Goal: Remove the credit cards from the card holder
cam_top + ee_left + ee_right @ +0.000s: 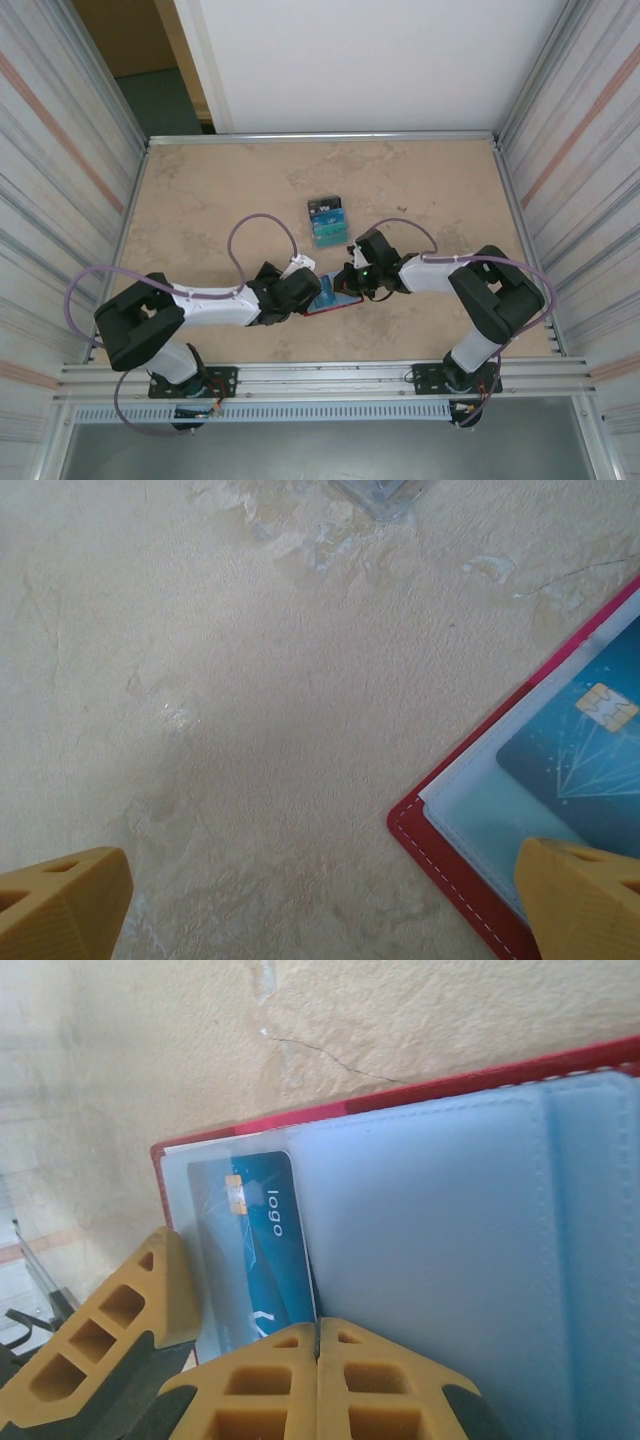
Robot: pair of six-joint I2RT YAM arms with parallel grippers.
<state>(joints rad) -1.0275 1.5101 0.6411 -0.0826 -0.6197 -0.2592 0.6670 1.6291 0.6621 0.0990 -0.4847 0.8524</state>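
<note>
- Left gripper: you see its jaws spread as wide as they go, with nothing between them. In the left wrist view, one fingertip sits over the bare table. The other overlaps the near corner of the card holder.
- Card holder: find it lying open and flat on the table, between the two grippers, clear sleeves facing up.
- Credit card: this teal card sits inside the sleeve at the holder's outer edge, chip showing.
- Stack of credit cards: look farther back on the table, just behind the holder and close to the right gripper.
- Right gripper: its fingers are closed pad to pad over the holder. The credit card's lower end runs to the seam between them; you cannot tell whether it is pinched.
</note>
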